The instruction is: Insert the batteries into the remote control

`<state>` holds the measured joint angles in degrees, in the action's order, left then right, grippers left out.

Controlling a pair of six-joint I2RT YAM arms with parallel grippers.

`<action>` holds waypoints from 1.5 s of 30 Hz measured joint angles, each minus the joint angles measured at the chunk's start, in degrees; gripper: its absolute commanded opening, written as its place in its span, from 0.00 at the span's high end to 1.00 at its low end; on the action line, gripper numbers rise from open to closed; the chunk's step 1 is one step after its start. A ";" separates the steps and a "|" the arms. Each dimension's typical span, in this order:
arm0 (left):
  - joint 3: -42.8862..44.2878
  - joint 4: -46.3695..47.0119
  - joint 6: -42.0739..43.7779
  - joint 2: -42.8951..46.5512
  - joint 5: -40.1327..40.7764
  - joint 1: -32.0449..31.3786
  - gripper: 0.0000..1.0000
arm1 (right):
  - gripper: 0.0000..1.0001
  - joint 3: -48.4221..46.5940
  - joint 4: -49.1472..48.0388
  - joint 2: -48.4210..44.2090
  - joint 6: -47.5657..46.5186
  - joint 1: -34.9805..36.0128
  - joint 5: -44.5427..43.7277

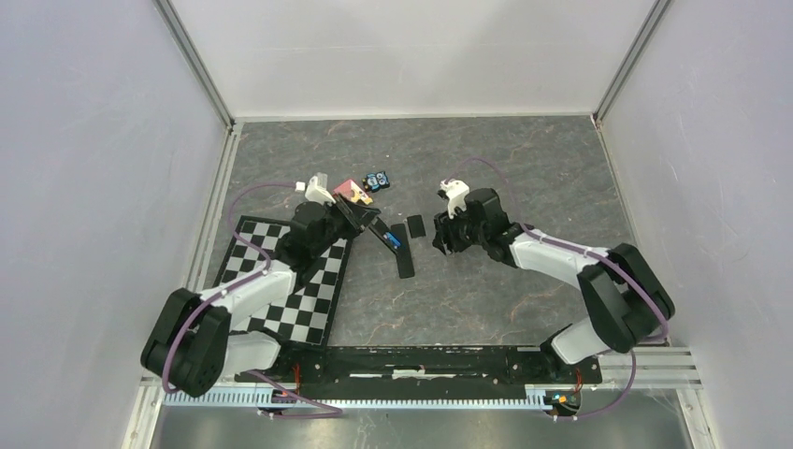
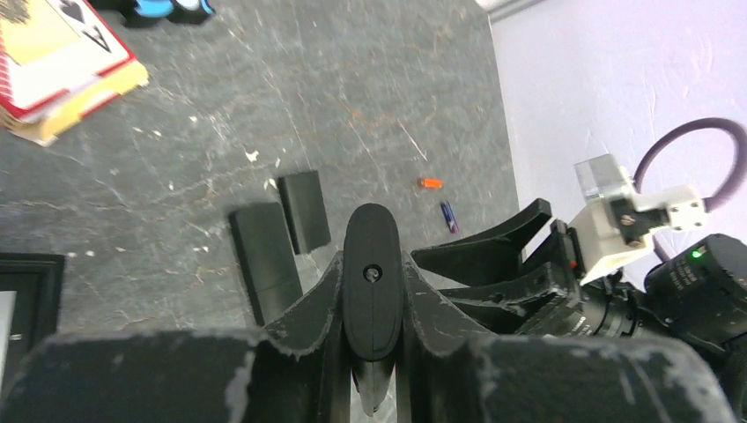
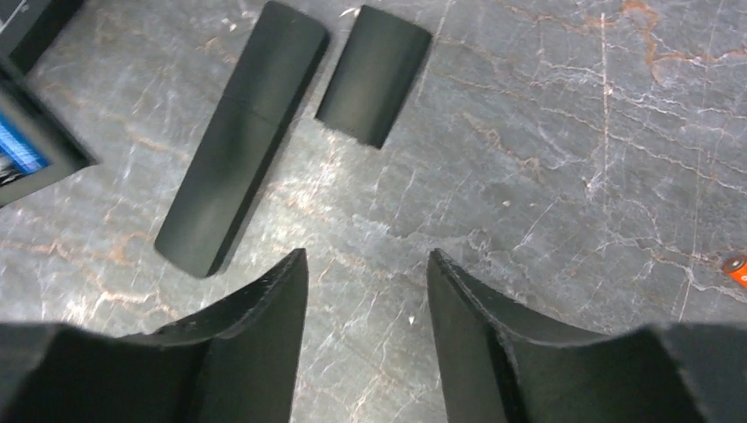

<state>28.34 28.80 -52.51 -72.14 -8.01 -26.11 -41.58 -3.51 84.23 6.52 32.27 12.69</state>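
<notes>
My left gripper (image 1: pixel 370 224) (image 2: pixel 371 262) is shut on a black remote control (image 2: pixel 371 291), seen end-on between its fingers. In the top view that remote (image 1: pixel 383 234) angles down to the right, with a blue patch showing in its open back. A second long black remote (image 3: pixel 238 141) (image 1: pixel 404 261) lies flat on the table beside a short black cover (image 3: pixel 374 75) (image 1: pixel 416 225). Two loose batteries lie on the slate: an orange one (image 2: pixel 430 182) (image 3: pixel 736 269) and a purple-blue one (image 2: pixel 449 216). My right gripper (image 3: pixel 367 260) (image 1: pixel 441 239) hangs open over bare table, with nothing between its fingers.
A chessboard (image 1: pixel 281 281) lies under my left arm. A red-and-white card box (image 1: pixel 353 192) (image 2: pixel 53 62) and a small blue-and-black gadget (image 1: pixel 377 178) sit behind the remotes. White walls close in the table on three sides.
</notes>
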 measured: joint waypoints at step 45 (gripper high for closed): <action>-2.40 -10.27 1.70 9.90 6.62 0.00 0.98 | 0.26 -26.08 9.75 27.30 9.90 6.32 -39.78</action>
<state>25.93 18.52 -50.81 -62.24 -1.39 -26.11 -67.66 6.24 111.53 16.43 38.59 -27.09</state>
